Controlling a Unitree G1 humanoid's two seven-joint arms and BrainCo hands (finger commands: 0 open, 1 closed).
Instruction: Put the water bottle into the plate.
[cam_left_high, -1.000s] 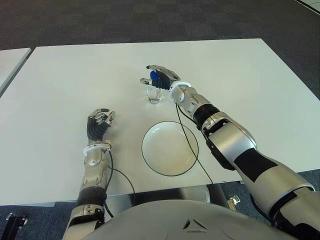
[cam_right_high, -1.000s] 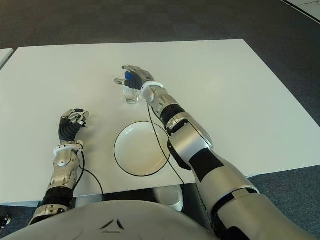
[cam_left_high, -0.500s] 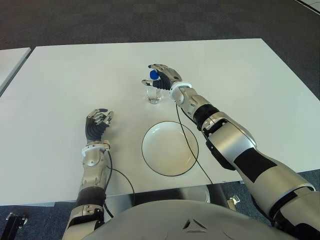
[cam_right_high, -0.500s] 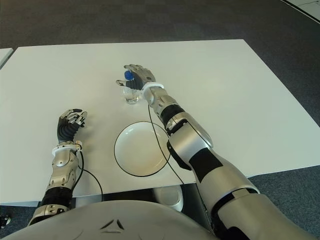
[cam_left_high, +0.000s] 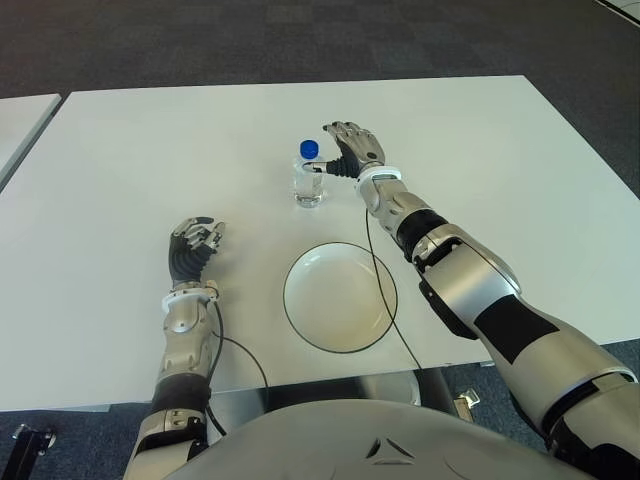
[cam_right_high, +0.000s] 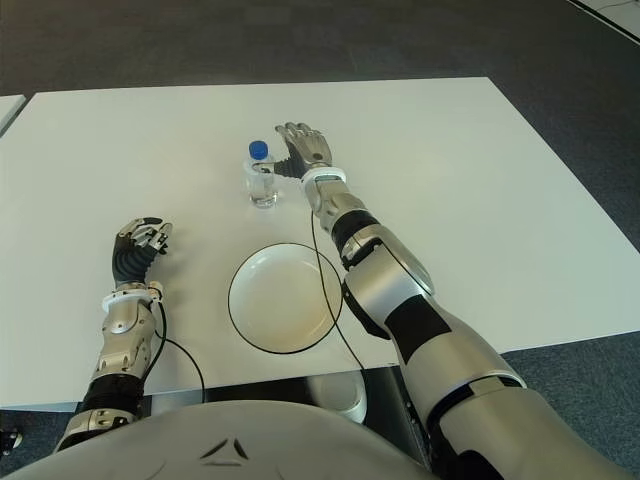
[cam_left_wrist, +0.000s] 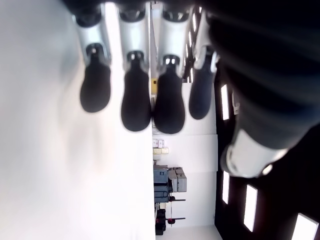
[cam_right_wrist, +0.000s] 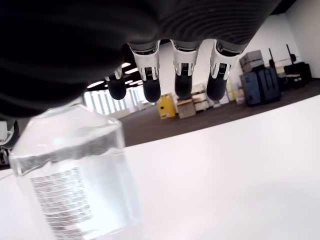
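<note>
A small clear water bottle (cam_left_high: 308, 178) with a blue cap stands upright on the white table (cam_left_high: 130, 150), a little beyond the plate. The white, dark-rimmed plate (cam_left_high: 340, 296) lies near the front edge with nothing in it. My right hand (cam_left_high: 352, 150) is just to the right of the bottle, fingers spread and holding nothing. The right wrist view shows the bottle (cam_right_wrist: 75, 175) beside the palm and the fingertips (cam_right_wrist: 151, 90) free. My left hand (cam_left_high: 196, 245) shows at the front left of the table, well left of the plate.
A black cable (cam_left_high: 380, 290) runs from my right forearm across the plate's right rim to the table's front edge. A second table's corner (cam_left_high: 20, 125) shows at the far left. Dark carpet lies beyond the table.
My right hand, which was around the bottle's top, has moved off to the right. The blue cap is now in plain view. The bottle and the left hand have stayed put.
</note>
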